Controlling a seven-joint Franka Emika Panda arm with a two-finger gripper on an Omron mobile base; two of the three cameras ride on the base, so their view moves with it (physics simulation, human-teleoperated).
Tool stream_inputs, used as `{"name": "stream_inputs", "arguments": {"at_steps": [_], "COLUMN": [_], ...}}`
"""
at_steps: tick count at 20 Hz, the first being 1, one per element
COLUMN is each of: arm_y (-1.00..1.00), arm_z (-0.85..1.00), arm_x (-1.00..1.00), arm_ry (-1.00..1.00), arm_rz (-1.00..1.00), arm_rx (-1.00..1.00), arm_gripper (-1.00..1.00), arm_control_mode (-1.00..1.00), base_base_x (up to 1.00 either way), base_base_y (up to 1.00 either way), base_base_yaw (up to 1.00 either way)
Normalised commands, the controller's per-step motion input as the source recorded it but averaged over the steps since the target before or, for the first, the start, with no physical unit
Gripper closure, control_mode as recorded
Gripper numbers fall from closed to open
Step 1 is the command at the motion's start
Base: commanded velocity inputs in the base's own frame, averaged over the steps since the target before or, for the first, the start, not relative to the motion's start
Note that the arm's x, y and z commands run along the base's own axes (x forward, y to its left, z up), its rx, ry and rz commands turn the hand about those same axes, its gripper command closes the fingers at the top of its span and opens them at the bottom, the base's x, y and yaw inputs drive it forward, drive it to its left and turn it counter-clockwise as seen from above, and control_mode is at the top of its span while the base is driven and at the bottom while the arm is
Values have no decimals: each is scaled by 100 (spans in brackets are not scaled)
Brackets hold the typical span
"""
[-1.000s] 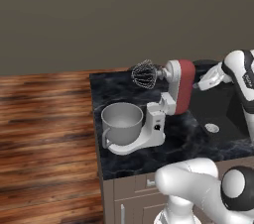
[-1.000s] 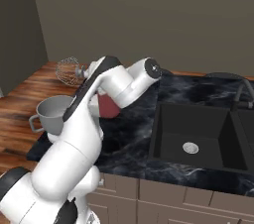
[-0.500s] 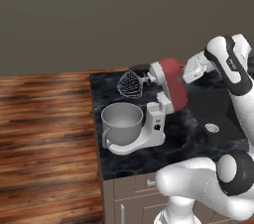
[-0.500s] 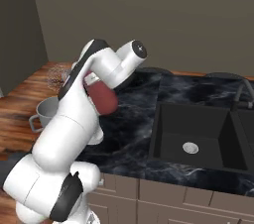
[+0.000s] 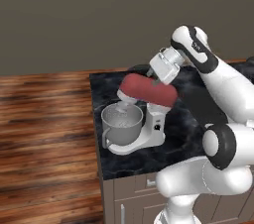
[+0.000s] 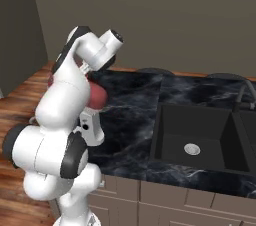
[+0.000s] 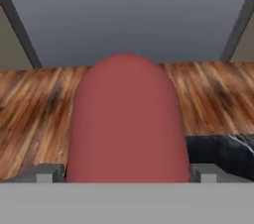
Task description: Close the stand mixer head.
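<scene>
Mixer head [image 5: 148, 90], one; gripper [image 5: 155, 77], one

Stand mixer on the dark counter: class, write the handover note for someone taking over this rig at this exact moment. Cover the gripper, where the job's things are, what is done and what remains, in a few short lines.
Gripper: at the rear top of the stand mixer head; whether its fingers are open or shut cannot be told.
Head: tilted well down from the raised position of a second ago, its front now just over the grey bowl. In the hand view the head sits right ahead of the gripper.
Done: most of the downward swing.
Left: judging by the slight tilt, probably a last push until it sits level, then withdraw the arm.
</scene>
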Motion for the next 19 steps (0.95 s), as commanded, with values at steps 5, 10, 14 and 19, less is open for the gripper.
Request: {"name": "stream_inputs", "arguments": {"at_steps": [5, 10, 14, 19], "arm_y": [100, 53, 12, 7], "arm_z": [-8, 48, 29, 1], "arm_x": [2, -34, -59, -42], "arm_ry": [0, -12, -9, -11], "arm_rz": [37, 6, -1, -7], "arm_rx": [-27, -24, -17, -14], "arm_gripper": [-100, -100, -100, -100], "arm_control_mode": [-100, -100, -100, -100], "base_base_x": [0, 0, 0, 0], "base_base_y": [0, 0, 0, 0], "base_base_yaw": [0, 0, 0, 0]}}
